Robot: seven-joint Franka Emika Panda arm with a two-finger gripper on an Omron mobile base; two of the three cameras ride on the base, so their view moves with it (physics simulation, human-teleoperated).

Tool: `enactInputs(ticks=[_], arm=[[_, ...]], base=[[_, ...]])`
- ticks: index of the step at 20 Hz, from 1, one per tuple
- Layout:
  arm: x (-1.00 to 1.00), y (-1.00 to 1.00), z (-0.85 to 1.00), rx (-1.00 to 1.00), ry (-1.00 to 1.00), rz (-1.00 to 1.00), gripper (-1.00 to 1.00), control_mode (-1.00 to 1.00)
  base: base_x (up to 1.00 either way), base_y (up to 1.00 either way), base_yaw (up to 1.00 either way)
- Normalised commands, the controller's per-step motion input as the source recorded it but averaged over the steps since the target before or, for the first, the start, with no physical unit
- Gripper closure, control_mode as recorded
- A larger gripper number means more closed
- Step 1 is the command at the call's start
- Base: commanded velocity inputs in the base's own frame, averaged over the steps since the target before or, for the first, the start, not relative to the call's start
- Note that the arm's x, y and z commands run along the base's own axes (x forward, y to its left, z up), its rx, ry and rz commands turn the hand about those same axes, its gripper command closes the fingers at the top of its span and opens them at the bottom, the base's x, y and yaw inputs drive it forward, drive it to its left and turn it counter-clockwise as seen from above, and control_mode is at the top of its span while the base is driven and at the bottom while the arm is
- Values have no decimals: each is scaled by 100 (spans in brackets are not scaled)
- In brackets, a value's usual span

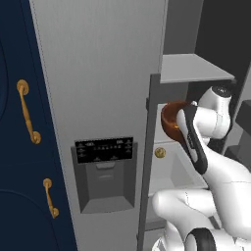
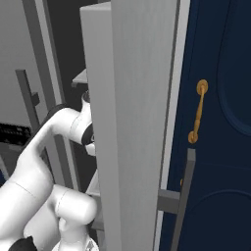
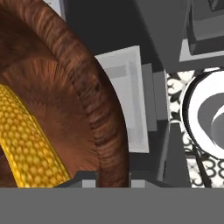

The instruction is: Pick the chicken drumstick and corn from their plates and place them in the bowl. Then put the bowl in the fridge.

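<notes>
We see our white arm reaching into the open fridge [image 1: 103, 73], whose grey door with the dark dispenser panel [image 1: 104, 150] fills the middle of the left base view. Just past the door's edge, the bowl [image 1: 172, 121] hangs in the air at the end of our arm, below a grey fridge shelf [image 1: 193, 67] and above the white interior floor of the compartment.

In the hand view, the bowl's [image 3: 94, 109] thick reddish-brown rim curves right down between our gripper [image 3: 106, 180] tips, so we take it that the gripper is pinching the bowl wall, one tip inside and one outside. The corn [image 3: 26, 144] lies inside the bowl, a bright yellow cob against the inner wall. We cannot make out the chicken drumstick from here.

From the right base view, the fridge's [image 2: 137, 122] open grey door hides our hand and the bowl; our arm bends in behind it. Navy cabinets [image 1: 19, 122] with brass handles [image 1: 28, 111] stand on the far side of the fridge door.
</notes>
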Motion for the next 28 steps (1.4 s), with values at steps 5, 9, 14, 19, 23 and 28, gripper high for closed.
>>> enactInputs(ticks=[5,9,14,19,23,28], arm=[[62,-11,-1,1,0,0,100,-100],[50,-6,-17,0,0,1,100,-100],[22,-18,-19,3,1,4,100,-100],[20,-7,-33,4,3,3,100,-100],[43,-1,-29,8,17,0,100,-100],[37,0,-36,1,-1,5,100,-100]], base=[[0,0,0],[0,0,0],[0,0,0],[0,0,0],[0,0,0],[0,0,0]])
